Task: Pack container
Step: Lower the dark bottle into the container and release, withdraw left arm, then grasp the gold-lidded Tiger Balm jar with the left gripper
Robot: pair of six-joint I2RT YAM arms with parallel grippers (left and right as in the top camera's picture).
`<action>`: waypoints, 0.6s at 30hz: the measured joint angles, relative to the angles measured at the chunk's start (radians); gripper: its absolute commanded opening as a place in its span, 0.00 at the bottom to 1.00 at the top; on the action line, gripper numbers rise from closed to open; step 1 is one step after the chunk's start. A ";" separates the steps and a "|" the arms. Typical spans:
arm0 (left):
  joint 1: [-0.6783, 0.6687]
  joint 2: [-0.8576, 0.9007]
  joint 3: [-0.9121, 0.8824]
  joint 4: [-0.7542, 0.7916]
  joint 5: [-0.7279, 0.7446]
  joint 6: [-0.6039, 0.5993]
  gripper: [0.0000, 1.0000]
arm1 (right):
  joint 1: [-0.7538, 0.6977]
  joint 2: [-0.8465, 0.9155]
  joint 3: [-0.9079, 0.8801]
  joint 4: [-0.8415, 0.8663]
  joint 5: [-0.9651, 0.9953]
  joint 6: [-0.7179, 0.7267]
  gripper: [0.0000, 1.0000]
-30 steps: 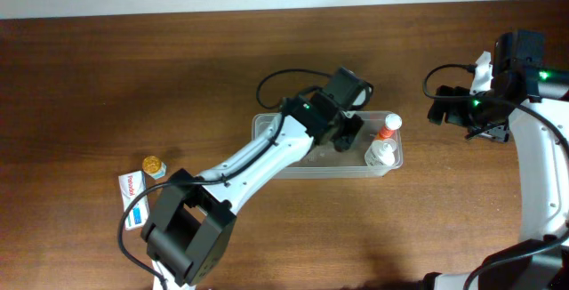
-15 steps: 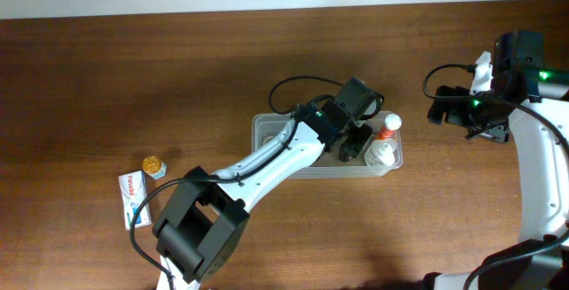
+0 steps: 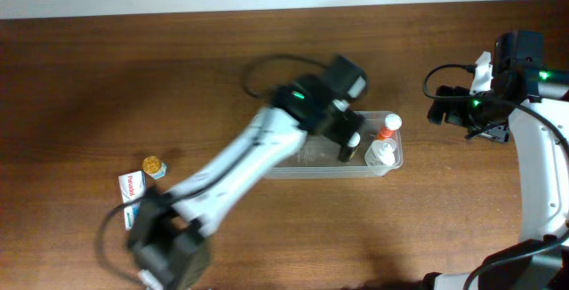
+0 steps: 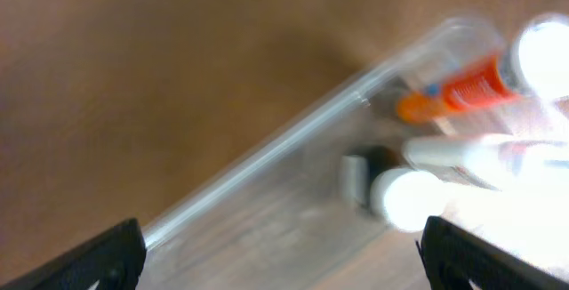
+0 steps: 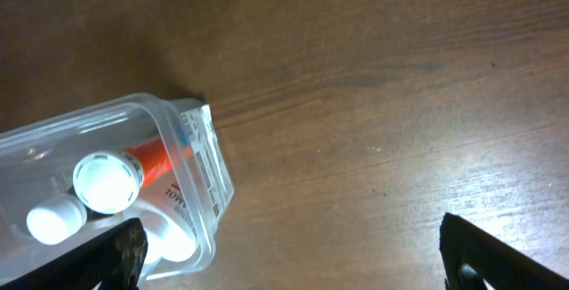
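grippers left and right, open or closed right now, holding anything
Left gripper: open, holding nothing, over the clear plastic rectangular container.
Right gripper: open, holding nothing.

Three bottles [image 3: 382,153] sit at the right end of the container [image 3: 289,168], mid-frame; a box [image 3: 132,189] and jar [image 3: 153,164] lie lower left.

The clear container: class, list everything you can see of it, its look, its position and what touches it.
The container is a shallow, clear plastic tub, rectangular with rounded corners and a rim, lidless, flat on the brown table. A printed label sits on its right end. At that end are an orange bottle, a white bottle and a small dark bottle. The open left gripper hovers over it; contact unclear.
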 measured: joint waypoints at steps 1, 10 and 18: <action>0.031 -0.044 0.008 -0.031 -0.010 -0.001 1.00 | 0.000 0.000 0.000 0.000 0.000 0.000 0.97; 0.525 -0.314 0.054 -0.402 -0.056 -0.091 0.99 | 0.000 0.000 0.000 0.000 -0.003 -0.001 0.98; 0.815 -0.221 -0.135 -0.362 0.002 -0.113 0.99 | 0.000 0.000 -0.001 0.000 -0.003 0.000 0.98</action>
